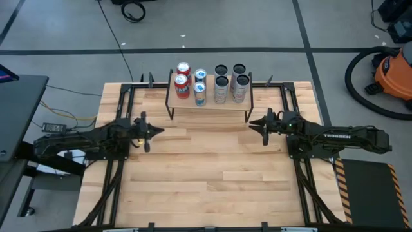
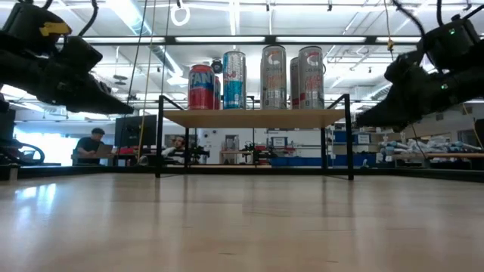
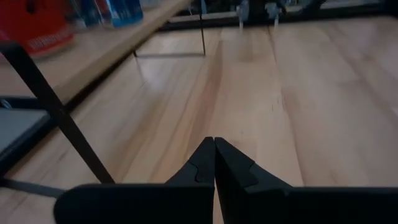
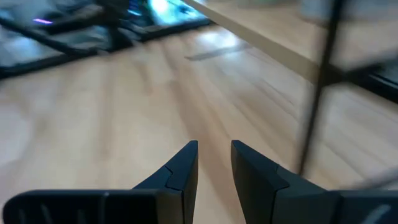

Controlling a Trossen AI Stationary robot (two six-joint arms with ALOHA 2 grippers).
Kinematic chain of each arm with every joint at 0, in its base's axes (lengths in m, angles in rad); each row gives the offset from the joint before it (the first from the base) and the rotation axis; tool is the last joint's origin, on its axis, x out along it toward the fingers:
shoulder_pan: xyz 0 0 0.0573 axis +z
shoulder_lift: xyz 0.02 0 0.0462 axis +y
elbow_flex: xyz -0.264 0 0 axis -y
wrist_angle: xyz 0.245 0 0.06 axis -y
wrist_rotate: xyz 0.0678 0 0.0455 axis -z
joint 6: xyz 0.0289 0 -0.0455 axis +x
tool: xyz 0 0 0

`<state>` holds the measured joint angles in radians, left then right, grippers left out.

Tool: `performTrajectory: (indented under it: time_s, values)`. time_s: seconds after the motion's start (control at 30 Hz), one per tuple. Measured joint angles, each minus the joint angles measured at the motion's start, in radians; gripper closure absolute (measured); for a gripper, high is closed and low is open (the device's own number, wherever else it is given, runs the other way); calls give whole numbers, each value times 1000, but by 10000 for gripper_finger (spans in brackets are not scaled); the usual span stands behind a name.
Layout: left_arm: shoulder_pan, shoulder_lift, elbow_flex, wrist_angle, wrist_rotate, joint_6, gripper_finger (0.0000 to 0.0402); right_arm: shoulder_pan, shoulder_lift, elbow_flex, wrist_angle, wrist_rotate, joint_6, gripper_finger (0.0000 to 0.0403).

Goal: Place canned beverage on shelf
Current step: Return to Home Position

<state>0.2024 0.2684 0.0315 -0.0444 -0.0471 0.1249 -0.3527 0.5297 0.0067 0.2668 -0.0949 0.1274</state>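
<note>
1. Grey workshop floor all around, an orange shop vac (image 1: 394, 69) off past the counter's right edge, and a person (image 2: 94, 143) seated at a desk way back in the room.
2. Light wooden counter (image 1: 206, 180) sits in a black frame, with one dark arm coming in over each side edge.
3. The shelf (image 1: 209, 107) stands at the middle of the counter's far edge, on thin black legs with a pale board on top.
4. All the cans are up on that board, upright, in two-deep rows. There are two red cans (image 1: 182, 84) at the left end, then two blue-and-white cans (image 1: 199, 94) right beside them.
5. Four silver cans (image 1: 239, 86) fill the board's right half. They're packed close, but I can't tell if they actually touch.
6. Left tool (image 3: 214, 142) is closed on nothing, fingertips pressed together. It hangs above the counter near the left edge, just in front of the shelf's left end, pointing toward the middle.
7. Right tool (image 4: 214, 146) is empty too, with a narrow gap between its fingers. It hangs near the right edge, just beside the shelf's front right leg, pointing back at the left one.
8. Neither tool touches the shelf or any can.
</note>
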Motion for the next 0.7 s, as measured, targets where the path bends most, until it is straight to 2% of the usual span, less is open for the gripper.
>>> performTrajectory:
  time_s: [0.13, 0.43, 0.7]
  values:
    - [0, 58, 0, -1, 0, 18, 393, 0, 0, 0, -49, 102, 16, 298]
    - [0, 98, -1, 4, -1, 29, 393, 0, 0, 0, -120, 158, 4, 298]
    - [0, 98, -6, 45, -2, -12, 393, 0, 0, 0, -121, 157, -7, 299]
